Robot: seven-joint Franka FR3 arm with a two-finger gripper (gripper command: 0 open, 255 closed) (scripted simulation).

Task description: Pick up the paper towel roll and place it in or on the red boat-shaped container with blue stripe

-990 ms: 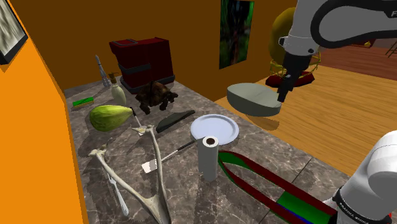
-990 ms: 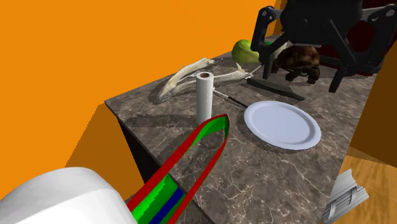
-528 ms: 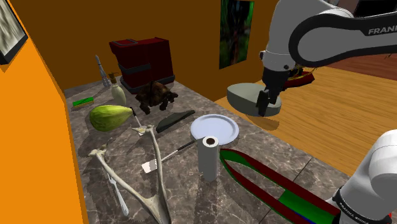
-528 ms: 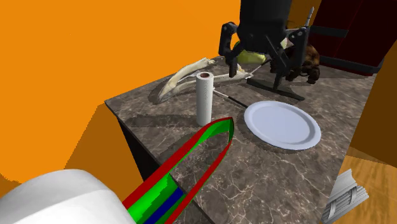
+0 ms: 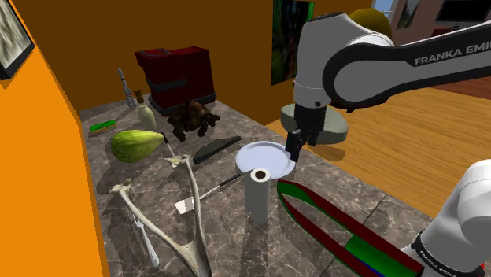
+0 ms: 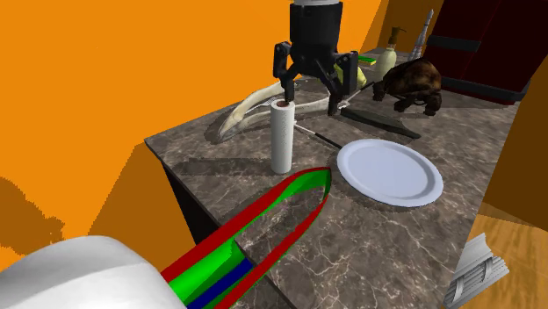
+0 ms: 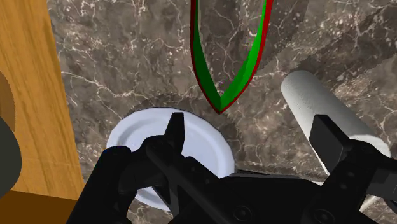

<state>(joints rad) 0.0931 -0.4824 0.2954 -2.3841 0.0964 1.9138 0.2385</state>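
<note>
Shoulder view: the paper towel roll (image 5: 257, 197) stands upright on the marble counter (image 5: 236, 252), pale, with its dark core hole facing up. My gripper (image 5: 293, 148) hovers at about 1 o'clock from it, over the rim of the white plate (image 5: 260, 155), fingers spread apart and holding nothing. The red boat-shaped container (image 5: 330, 228), green inside, has its pointed end just beside the roll at 3 o'clock and runs off toward 4 o'clock.

From the second exterior view, the roll (image 6: 282, 136) has my gripper (image 6: 309, 102) above it at 1 o'clock, the container (image 6: 263, 219) at 6 o'clock and the plate (image 6: 391, 171) at 4 o'clock.

Along my gripper (image 7: 251, 133) in the wrist view, one finger crosses the roll (image 7: 318, 105), the other the plate (image 7: 137, 137), with the container (image 7: 221, 100) tip between.
</note>
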